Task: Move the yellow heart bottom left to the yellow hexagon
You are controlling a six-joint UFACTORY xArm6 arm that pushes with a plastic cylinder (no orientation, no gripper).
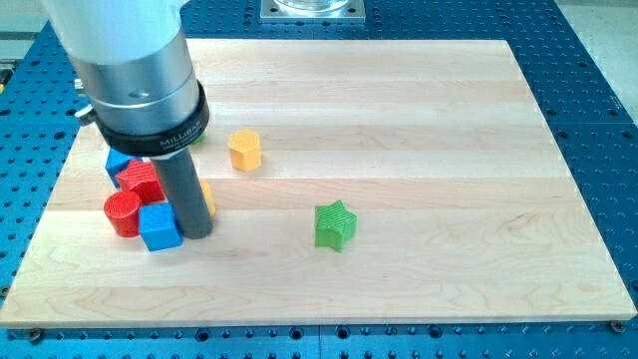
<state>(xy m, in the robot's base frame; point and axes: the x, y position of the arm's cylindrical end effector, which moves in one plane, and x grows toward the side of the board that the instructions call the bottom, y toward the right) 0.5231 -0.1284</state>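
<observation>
Camera view, the only one on offer. Pale wooden worktop (449, 120), blocks mostly bunched at the view's left. Tool: a plain dark rod under a broad grey housing, with no jaws to clench or release and nothing grasped. Down on the board with my tip (194, 233), right in the thick of the cluster.

Just a sliver showing of the yellow heart-shaped block (207, 196), peeking out on the rod's right side, mostly hidden behind it. Touching the rod or merely beside it? Cannot tell. Up and to the view's right, standing apart, the yellow hexagonal block (244, 150).

Pressed against the rod's left, a blue cube (159, 227); beside that, a red ribbed cylinder (123, 212), a second red block (142, 179) and another blue block (118, 163) behind. Well clear at the view's right, a green star-shaped block (335, 224).

Step in hand, by the look of it: lining up behind the heart. Already lower-left of the hexagon, but probably not close enough. Next move: a short push up and right, stopping short of contact, without dragging the blue cube along.
</observation>
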